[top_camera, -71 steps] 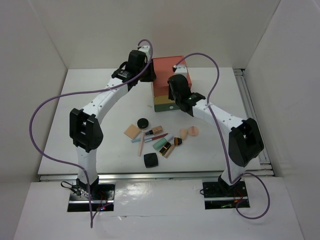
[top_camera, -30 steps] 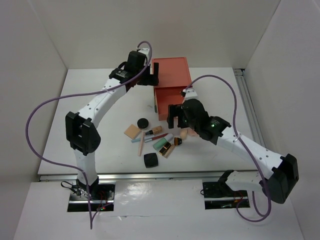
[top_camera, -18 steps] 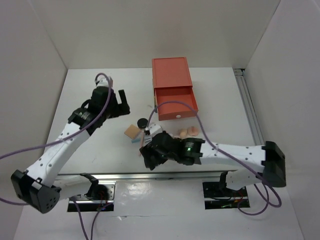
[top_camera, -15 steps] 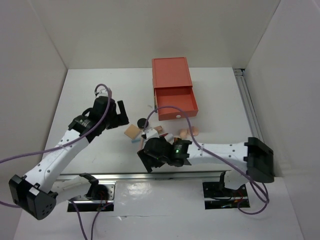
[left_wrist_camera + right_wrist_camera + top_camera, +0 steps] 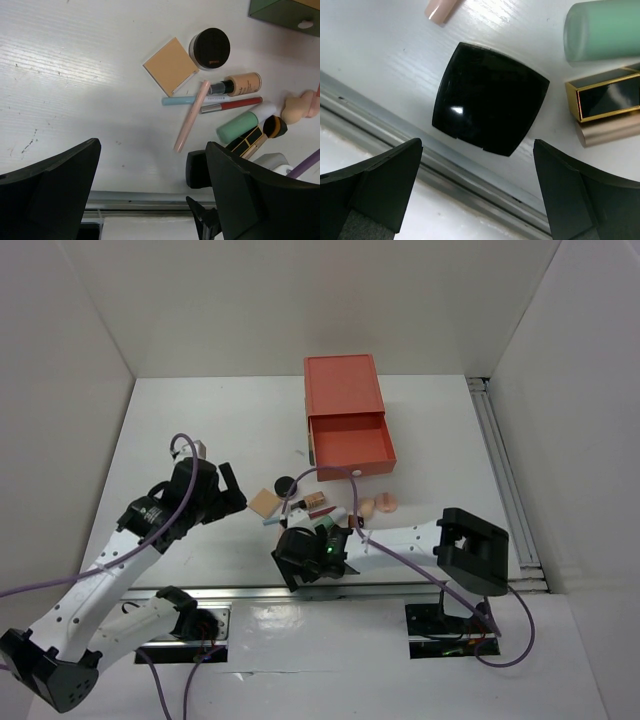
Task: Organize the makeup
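**Table** (image 5: 180, 420): white. It carries the drawer box and all the makeup.

**Drawer box** (image 5: 343, 390) (reference): coral top, standing at the far centre. Its coral top drawer (image 5: 350, 445) is pulled out toward the arm bases.

**Left arm** (image 5: 130, 540): reaches in from the left, well short of the drawer box. The left gripper (image 5: 152, 145) is spread wide and holds nothing. It hangs over bare table to the near left of the box.

**Right arm** (image 5: 400, 540): folded low along the near edge, on the near side of the drawer box. The right gripper (image 5: 477, 144) is spread wide and holds nothing. The black compact lies on the table between its fingers (image 5: 380, 185), and neither finger is seen touching it.

**Makeup**: all lies loose on the table on the near side of the drawer box, none in it.
- Black compact (image 5: 490, 105): farthest from the box, by the table's near rail.
- Tan compact (image 5: 171, 66): near left of the box.
- Black jar (image 5: 211, 47): closest item to the box's near left corner.
- Mint tube (image 5: 240, 126): nearer the box than the black compact.
- Black and gold lipstick (image 5: 607, 97): on the mint tube's side away from the box.
- Beige bottle (image 5: 242, 84): just on the near side of the jar, seen from the box.
- Pink pencil (image 5: 191, 116), blue pencil (image 5: 177, 100) and red pencil (image 5: 232, 104): crossed together, farther from the box than the jar.
- Peach sponges (image 5: 377, 505): a pair, directly before the open drawer.
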You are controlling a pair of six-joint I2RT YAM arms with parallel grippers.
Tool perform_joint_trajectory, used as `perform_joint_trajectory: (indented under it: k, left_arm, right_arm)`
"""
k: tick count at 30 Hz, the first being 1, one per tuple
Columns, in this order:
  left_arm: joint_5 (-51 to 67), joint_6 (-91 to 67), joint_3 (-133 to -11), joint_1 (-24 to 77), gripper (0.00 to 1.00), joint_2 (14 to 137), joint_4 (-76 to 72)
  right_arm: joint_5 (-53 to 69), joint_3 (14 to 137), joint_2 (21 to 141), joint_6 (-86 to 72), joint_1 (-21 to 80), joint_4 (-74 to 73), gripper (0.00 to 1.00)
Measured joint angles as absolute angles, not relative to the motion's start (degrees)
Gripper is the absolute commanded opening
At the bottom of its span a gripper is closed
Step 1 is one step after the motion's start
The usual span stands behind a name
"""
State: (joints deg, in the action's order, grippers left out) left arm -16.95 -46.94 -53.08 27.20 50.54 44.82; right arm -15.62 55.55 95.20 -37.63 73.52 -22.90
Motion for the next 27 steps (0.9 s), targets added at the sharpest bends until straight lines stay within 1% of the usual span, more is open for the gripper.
perform_joint_trajectory:
  k: [8,10,11,12,13,15,16,18,21,22,23,27]
  left_arm:
    - [-17.5,-47.0,-53.1,27.2,1.0,50.7,45.6]
    - [-17.8,-47.0,-53.1,27.2,1.0,50.5,45.8]
    - [-18.0,-46.9,-53.1,27.2,1.0,50.3,46.0]
    - [-18.2,-46.9,-53.1,27.2,1.0,50.0,46.2]
    - [-18.2,-47.0,-53.1,27.2,1.0,49.7,46.4]
    - [-18.3,-47.0,-53.1,27.2,1.0,49.3,46.8]
    - [-18.4,-47.0,-53.1,27.2,1.0,49.0,47.0]
    - [-18.4,-47.0,-53.1,27.2,1.0,48.5,47.2]
    - [-18.5,-47.0,-53.1,27.2,1.0,48.3,47.5]
    - [-18.5,-47.0,-53.1,27.2,1.0,48.4,47.5]
    - [-18.5,-46.9,-53.1,27.2,1.0,48.5,47.5]
    - [-18.5,-46.8,-53.1,27.2,1.0,49.4,47.3]
  right_arm:
    - [-18.6,58.6,100.4,-38.3,73.6,-22.3,0.99]
    - [-20.7,60.1,102.0,-38.9,73.6,-22.2,0.94]
    - [-21.7,60.7,102.7,-39.2,73.6,-22.1,0.9]
    - [-22.7,61.1,103.2,-39.4,73.6,-22.1,0.68]
    - [-23.5,61.4,103.4,-39.8,73.6,-22.1,0.58]
    - [-24.1,61.6,103.6,-41.1,73.6,-22.1,0.42]
    - [-24.3,61.6,103.6,-41.4,73.6,-22.4,0.42]
    - [-24.7,61.6,103.5,-41.6,73.6,-22.8,0.39]
    - [-24.5,61.6,101.8,-40.9,73.7,-24.1,0.39]
    - [-24.4,61.6,100.6,-40.3,73.8,-24.5,0.39]
    - [-24.0,61.6,98.9,-39.2,73.9,-24.9,0.35]
    - [-22.7,64.4,89.7,-33.2,74.7,-26.5,0.35]
